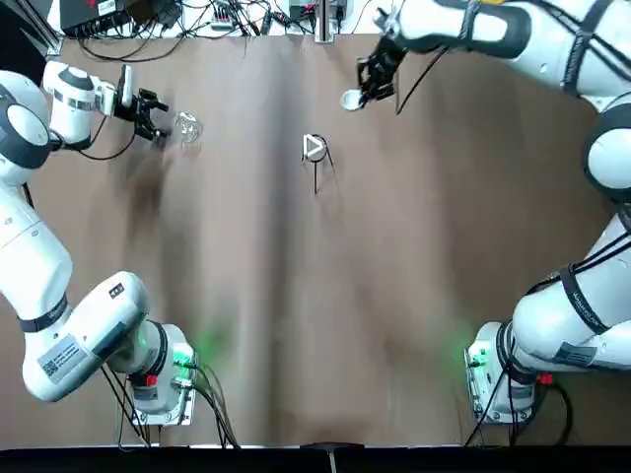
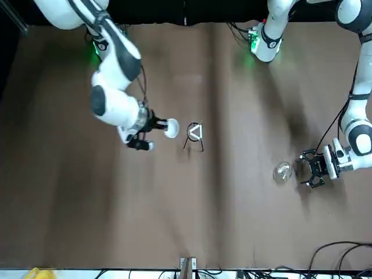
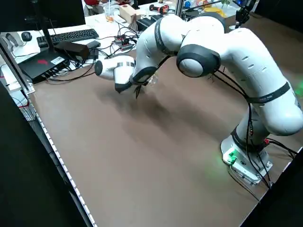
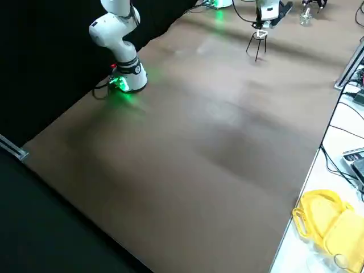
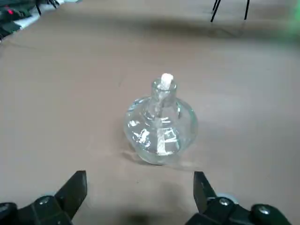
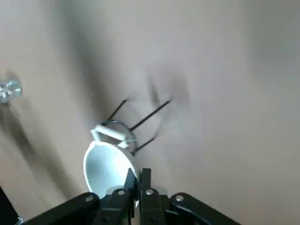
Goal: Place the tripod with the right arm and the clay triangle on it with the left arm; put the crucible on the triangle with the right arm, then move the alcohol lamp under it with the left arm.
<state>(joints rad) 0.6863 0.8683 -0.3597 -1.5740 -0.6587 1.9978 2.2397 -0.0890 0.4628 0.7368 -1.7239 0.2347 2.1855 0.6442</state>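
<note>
- The tripod [image 1: 315,177] stands upright on the brown table [image 1: 296,325], well apart from both arm bases, its thin black legs spread below the round ring.
- The clay triangle [image 1: 314,147] lies on the ring of the tripod, a small white outline with an open middle.
- The right gripper [image 6: 138,172] is closed to a narrow gap on the wall of the crucible, with its two black fingers pressed close together near the rim.
- The crucible [image 6: 107,167] is held in the air by that gripper, its pale hollow turned towards the right wrist camera. In the top and front views it shows on the robot's right of the tripod, near it but not over the ring.
- The left gripper [image 5: 140,177] has its fingers spread wide and holds nothing. It is low over the far left part of the table, just beside the alcohol lamp.
- The alcohol lamp [image 5: 161,126] stands upright on the table, a clear rounded glass vessel with a short neck and a white wick at its top. It is apart from the left fingers, and well to the robot's left of the tripod.
- Yellow trays [image 4: 335,227] lie on the white surface beyond the brown table's edge, and a black keyboard [image 3: 75,39] lies by a monitor [image 3: 57,14] on the other side.
</note>
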